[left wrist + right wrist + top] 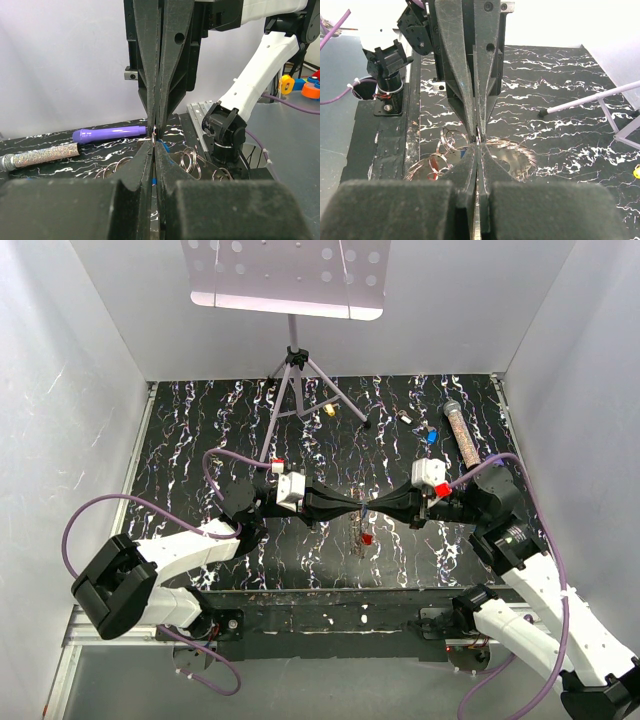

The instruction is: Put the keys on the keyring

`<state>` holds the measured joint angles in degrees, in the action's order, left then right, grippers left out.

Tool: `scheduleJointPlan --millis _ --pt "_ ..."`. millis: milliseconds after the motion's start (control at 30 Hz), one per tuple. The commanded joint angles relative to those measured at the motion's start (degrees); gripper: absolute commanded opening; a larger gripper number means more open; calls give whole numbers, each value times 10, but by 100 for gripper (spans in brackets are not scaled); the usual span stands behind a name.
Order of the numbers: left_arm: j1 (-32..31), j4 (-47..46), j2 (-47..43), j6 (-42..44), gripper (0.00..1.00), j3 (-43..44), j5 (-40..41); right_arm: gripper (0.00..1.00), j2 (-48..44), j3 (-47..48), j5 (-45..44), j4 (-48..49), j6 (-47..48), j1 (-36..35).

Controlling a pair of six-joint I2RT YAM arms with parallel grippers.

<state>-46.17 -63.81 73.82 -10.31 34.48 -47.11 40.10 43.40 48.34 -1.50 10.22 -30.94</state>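
The left hand [354, 505] and right hand [374, 506] meet tip to tip over the middle of the black marbled surface [190, 440]. Both are pinched narrow, fingers pressed together. A small metal ring [154, 133] shows right where the tips meet; which hand grips it I cannot tell. The keyring [364, 527] hangs in the air just at 6 o'clock of the meeting tips, with a red key [367, 538] at its near end. A blue key [431, 437] lies well apart between 1 and 2 o'clock, beside the glittery tube [462, 432]. A yellow key [329, 410] lies towards 11 o'clock.
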Motion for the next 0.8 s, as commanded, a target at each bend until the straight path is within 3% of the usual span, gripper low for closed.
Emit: scheduleJointPlan --millis 0,767 --pt "-2 16 -10 13 0 14 -3 1 1 20 -2 47 -8 -4" --pt "-2 63 -32 49 0 16 3 1 15 30 8 -7 2 -7"
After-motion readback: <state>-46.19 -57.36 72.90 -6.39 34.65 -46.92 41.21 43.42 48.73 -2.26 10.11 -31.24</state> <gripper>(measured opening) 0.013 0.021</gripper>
